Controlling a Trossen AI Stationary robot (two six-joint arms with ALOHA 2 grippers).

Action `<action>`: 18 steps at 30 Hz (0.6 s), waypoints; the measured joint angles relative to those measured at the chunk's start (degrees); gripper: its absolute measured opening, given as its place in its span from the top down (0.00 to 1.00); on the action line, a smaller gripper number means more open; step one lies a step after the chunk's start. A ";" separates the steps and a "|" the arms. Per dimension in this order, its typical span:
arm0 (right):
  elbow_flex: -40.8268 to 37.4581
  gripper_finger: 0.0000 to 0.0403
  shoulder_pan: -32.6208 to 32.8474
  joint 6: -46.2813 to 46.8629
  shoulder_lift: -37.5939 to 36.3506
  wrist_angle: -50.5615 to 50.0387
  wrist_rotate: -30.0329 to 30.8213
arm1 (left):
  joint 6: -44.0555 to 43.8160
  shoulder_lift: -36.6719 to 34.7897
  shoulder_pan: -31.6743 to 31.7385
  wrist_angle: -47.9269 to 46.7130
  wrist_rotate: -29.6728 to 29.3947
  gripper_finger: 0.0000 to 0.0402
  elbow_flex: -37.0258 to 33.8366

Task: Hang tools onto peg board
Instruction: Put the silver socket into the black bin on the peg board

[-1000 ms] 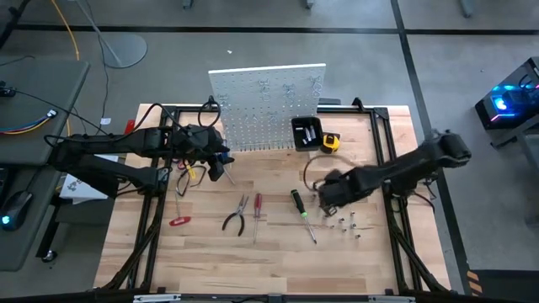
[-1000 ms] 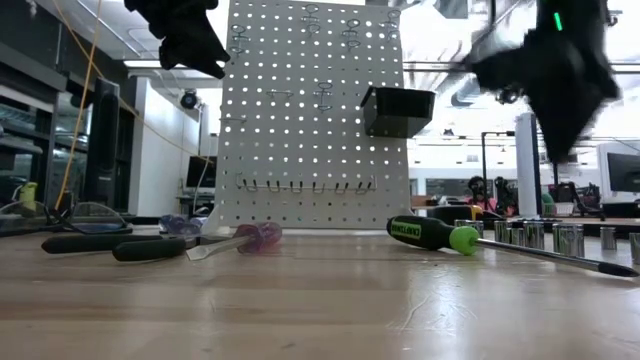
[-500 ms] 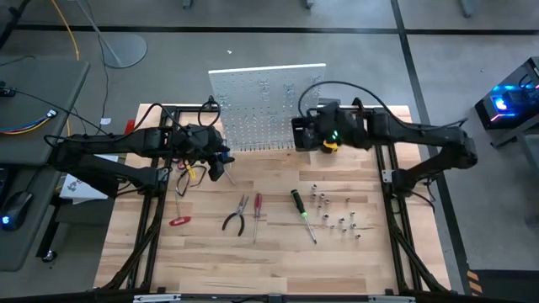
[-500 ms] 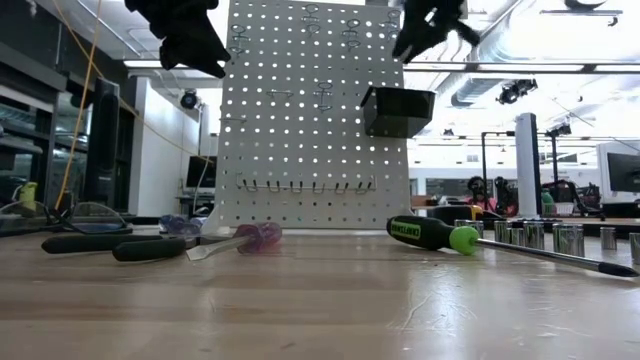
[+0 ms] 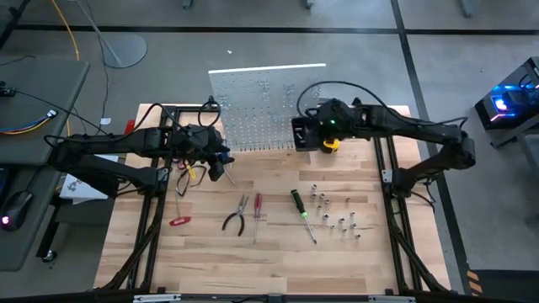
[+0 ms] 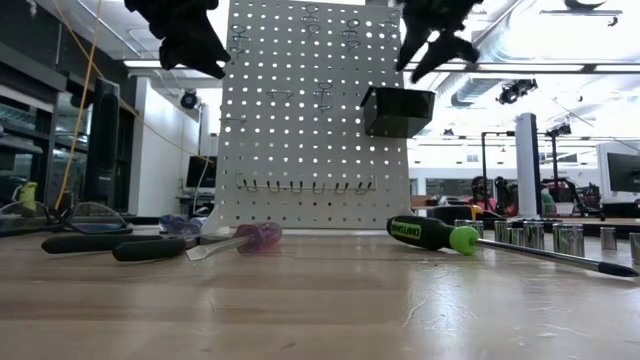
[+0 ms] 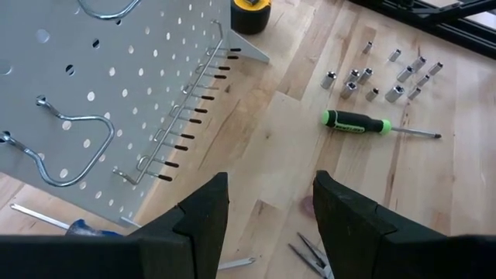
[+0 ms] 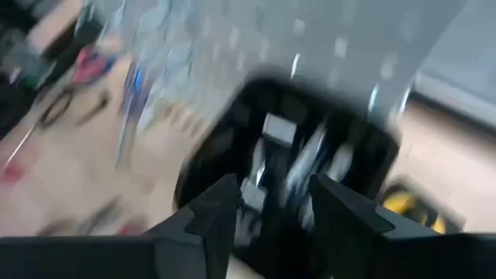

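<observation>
The white peg board (image 5: 268, 105) stands at the table's far edge, with wire hooks on it and a black bin (image 5: 306, 133) at its right. My right gripper (image 5: 317, 126) hovers open just above that bin (image 8: 294, 167), which holds metal pieces. My left gripper (image 5: 221, 162) hangs open in the air before the board's left part (image 7: 116, 101). Lying flat on the table are dark-handled pliers (image 5: 236, 215), a red screwdriver (image 5: 258, 209), a green-black screwdriver (image 5: 300, 206), a red T-handled driver and a blue screwdriver (image 7: 85, 227).
A yellow tape measure (image 5: 330, 143) sits right of the bin. Several small metal sockets (image 5: 337, 210) are scattered right of the green-black screwdriver (image 6: 430, 233). Black frame rails (image 5: 383, 160) run along both table sides. Bare wood lies along the near edge.
My right gripper has swung up from the sockets on the table's right part toward the far edge and now hovers over the black bin, with only a small shift in the last half second. The left arm has kept still, and no tool has moved.
</observation>
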 joint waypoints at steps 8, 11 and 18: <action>-4.36 0.59 15.89 9.57 -0.79 -14.29 -7.25 | 0.04 0.00 0.00 -0.01 -0.03 0.57 0.00; -11.41 0.59 21.26 15.41 -0.63 -8.94 -10.43 | 0.04 -0.02 0.00 0.27 -0.03 0.57 0.00; -26.07 0.58 23.67 28.63 1.03 3.42 -16.51 | 0.07 0.00 0.00 0.34 -0.03 0.57 0.00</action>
